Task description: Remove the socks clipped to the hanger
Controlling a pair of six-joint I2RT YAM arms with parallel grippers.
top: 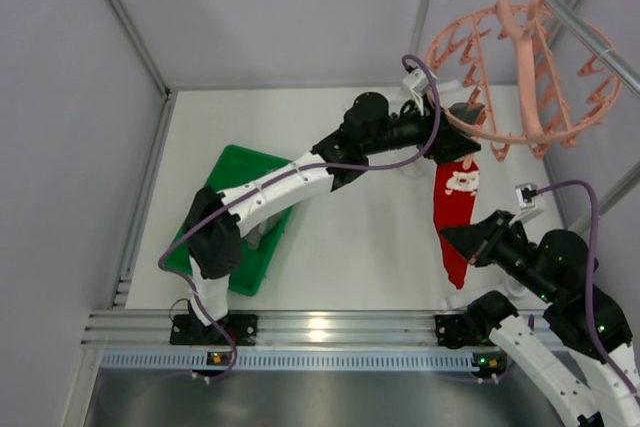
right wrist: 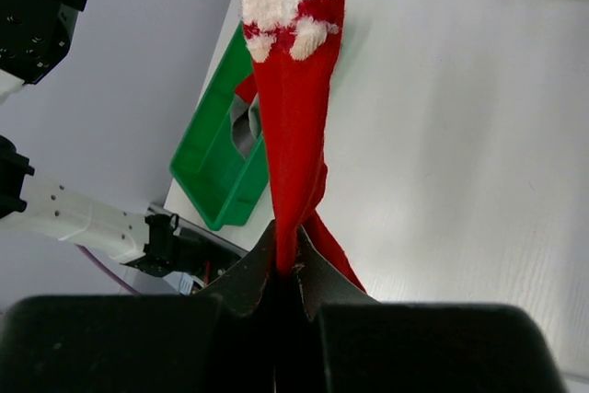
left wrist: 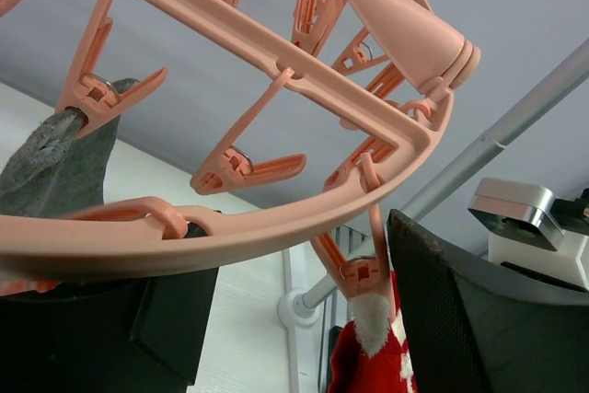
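Red sock (top: 453, 215) clipped under near rim of pink hanger (top: 521, 67), 2 o'clock in top view, dangling above bench (top: 350, 257). Lower end pinched tight in right end effector (right wrist: 287, 269). Grey sock (left wrist: 60, 158) clipped on same rim. Left end effector (left wrist: 294, 273) spread wide beneath rim, grasping nothing. Green tray (top: 235, 155) at 9 o'clock.

Hidden and cropped parts
From above, the left arm (top: 280, 185) covers part of the green tray (top: 236, 169), and what lies in it is too small to tell. In the left wrist view the grey sock (left wrist: 63, 161) runs off the left edge and passes behind the hanger (left wrist: 304, 227) ring. In the right wrist view the top edge crops the red sock (right wrist: 293, 135).
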